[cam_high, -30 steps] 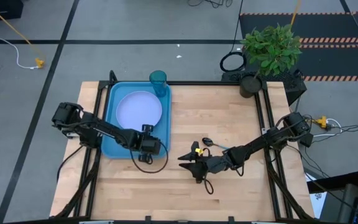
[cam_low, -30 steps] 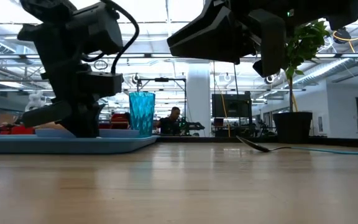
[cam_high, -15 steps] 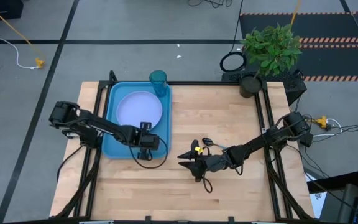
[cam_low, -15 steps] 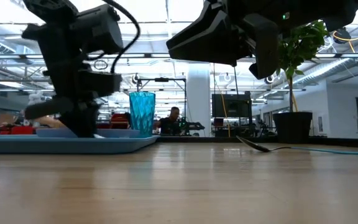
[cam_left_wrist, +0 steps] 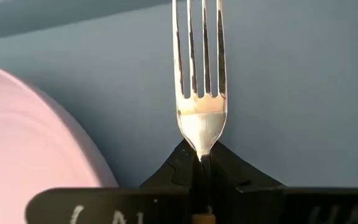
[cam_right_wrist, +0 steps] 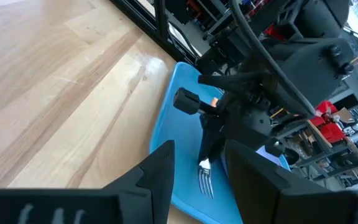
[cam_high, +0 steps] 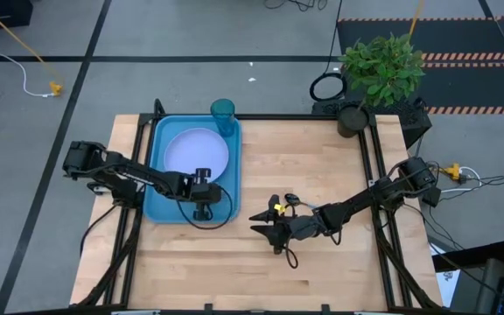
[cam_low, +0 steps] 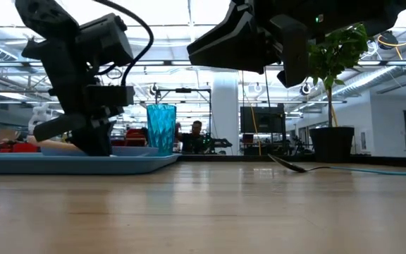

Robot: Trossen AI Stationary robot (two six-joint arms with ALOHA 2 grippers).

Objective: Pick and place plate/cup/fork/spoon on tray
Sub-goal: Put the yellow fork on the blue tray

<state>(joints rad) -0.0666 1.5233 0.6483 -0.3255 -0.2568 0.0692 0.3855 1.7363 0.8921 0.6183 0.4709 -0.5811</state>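
The blue tray [cam_high: 157, 197] lies at the table's left. The pale plate [cam_high: 195, 150] lies in it, and the teal cup [cam_high: 223, 115] stands in its far right corner. My left gripper [cam_high: 202, 192] is over the tray's near right part, beside the plate [cam_left_wrist: 30, 143], shut on the orange-handled fork [cam_left_wrist: 201, 74]. The spoon [cam_high: 294, 200] lies on the bare wood right of the tray, its bowl toward the tray; it also shows in the low view [cam_low: 294, 167]. My right gripper [cam_high: 265, 232] hovers open and empty just near of the spoon. My left gripper pinches the fork between its two fingers at the narrow neck [cam_left_wrist: 201, 149] just behind the tines. The fingers point down at the tray and lie along the fork. The tines [cam_right_wrist: 206, 182] stick out below the fingertips over the tray floor; whether they touch it I cannot tell.
A potted plant [cam_high: 379, 70] stands at the table's far right corner. Bare wood stretches across the middle and near side of the table [cam_high: 234, 271]. A black frame rail [cam_high: 370, 166] runs along the right side.
My left gripper has carried the fork from the tray's near right corner toward the far edge and a little left, further over the tray floor beside the plate, tipping slightly. It stays shut on the fork.
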